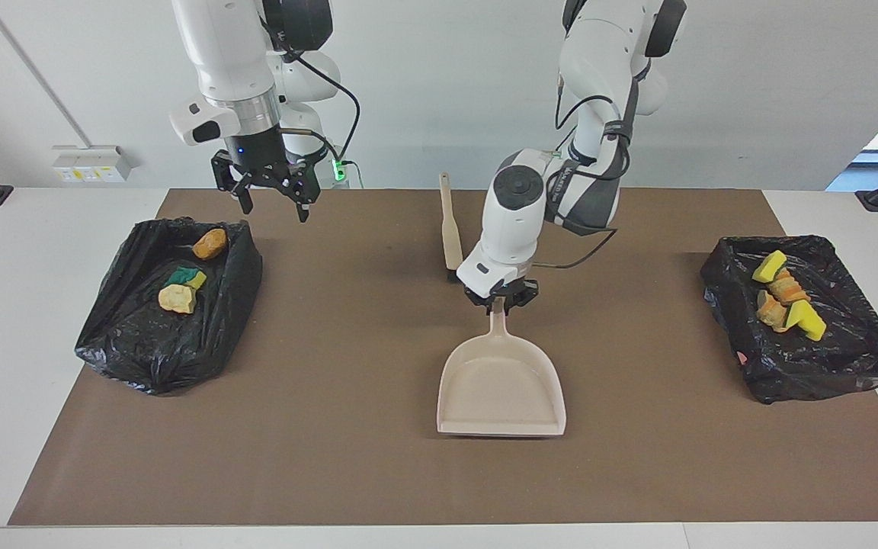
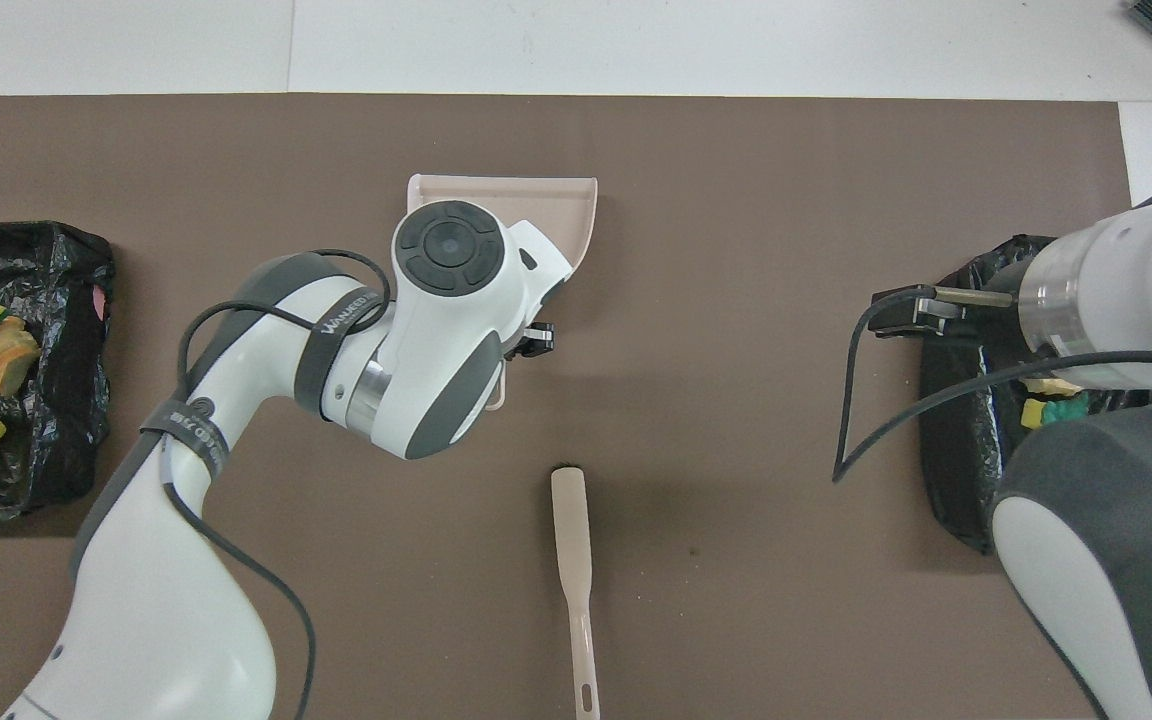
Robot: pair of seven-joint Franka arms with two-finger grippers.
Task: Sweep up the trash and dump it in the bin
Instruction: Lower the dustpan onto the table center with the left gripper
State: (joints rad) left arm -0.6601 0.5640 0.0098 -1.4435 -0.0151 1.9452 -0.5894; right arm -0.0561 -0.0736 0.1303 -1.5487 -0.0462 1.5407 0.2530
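My left gripper [image 1: 498, 299] is shut on the handle of the beige dustpan [image 1: 501, 385], which sits low at the middle of the mat with an empty pan and its mouth turned away from the robots. In the overhead view only part of the dustpan's [image 2: 581, 205] pan and the end of its handle show past my left arm. The beige-handled brush [image 1: 450, 229] lies on the mat close to the robots, untouched. Trash [image 1: 788, 299] lies in the black bin [image 1: 828, 366] at the left arm's end. More trash [image 1: 180, 293] lies in the black bin [image 1: 149, 343] at the right arm's end. My right gripper [image 1: 271, 200] hangs open and empty, high over the mat beside that bin.
The brown mat [image 1: 332, 457] covers most of the white table. In the overhead view the brush [image 2: 573, 560] lies lengthwise, bristles toward the dustpan. My right arm hides much of the bin [image 2: 966, 440] at its end, and the other bin [image 2: 56, 330] shows mostly.
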